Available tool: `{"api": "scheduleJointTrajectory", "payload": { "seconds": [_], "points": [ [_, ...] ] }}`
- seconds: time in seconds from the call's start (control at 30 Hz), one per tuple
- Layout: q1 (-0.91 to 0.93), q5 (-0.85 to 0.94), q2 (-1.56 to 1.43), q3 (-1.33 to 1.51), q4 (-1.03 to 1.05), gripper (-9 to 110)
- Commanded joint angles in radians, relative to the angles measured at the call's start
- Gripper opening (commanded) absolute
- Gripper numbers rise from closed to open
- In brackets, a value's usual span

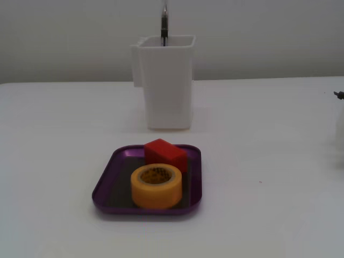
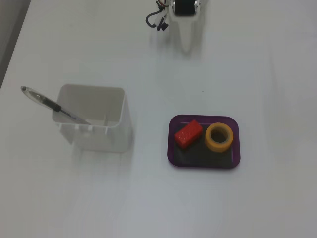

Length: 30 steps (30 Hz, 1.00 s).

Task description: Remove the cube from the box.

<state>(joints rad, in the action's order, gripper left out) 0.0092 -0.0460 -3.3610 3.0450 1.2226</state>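
Observation:
The red cube (image 1: 165, 153) lies in the purple box (image 1: 105, 183), at its far side in one fixed view. In the other fixed view the cube (image 2: 188, 133) lies in the left half of the box (image 2: 203, 161). A yellow tape roll (image 1: 156, 186) lies beside the cube in the same box and also shows in the view from above (image 2: 219, 137). The gripper (image 2: 185, 40) is a white tapered shape at the top edge of the view from above, far from the box. Its jaws cannot be made out. Only a sliver of the arm (image 1: 339, 107) shows at the right edge of the front view.
A tall white container (image 1: 164, 80) with a pen (image 1: 164, 24) in it stands behind the box. From above the container (image 2: 94, 119) is left of the box, with the pen (image 2: 49, 105) leaning out to the left. Dark cables (image 2: 156, 21) hang by the arm.

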Motion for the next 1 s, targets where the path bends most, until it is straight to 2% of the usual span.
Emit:
{"api": "scheduleJointTrajectory", "payload": {
  "seconds": [0.0,0.4,0.53,0.77,0.97],
  "points": [
    [-0.008,0.006,-0.061,0.005,-0.021,0],
    [-0.008,0.006,-0.061,0.006,-0.023,0],
    [-0.006,0.008,-0.061,-0.014,-0.095,-1],
    [0.051,0.015,-0.043,-0.238,-0.163,0],
    [0.078,0.334,0.161,-0.411,-0.15,0]
  ]
}}
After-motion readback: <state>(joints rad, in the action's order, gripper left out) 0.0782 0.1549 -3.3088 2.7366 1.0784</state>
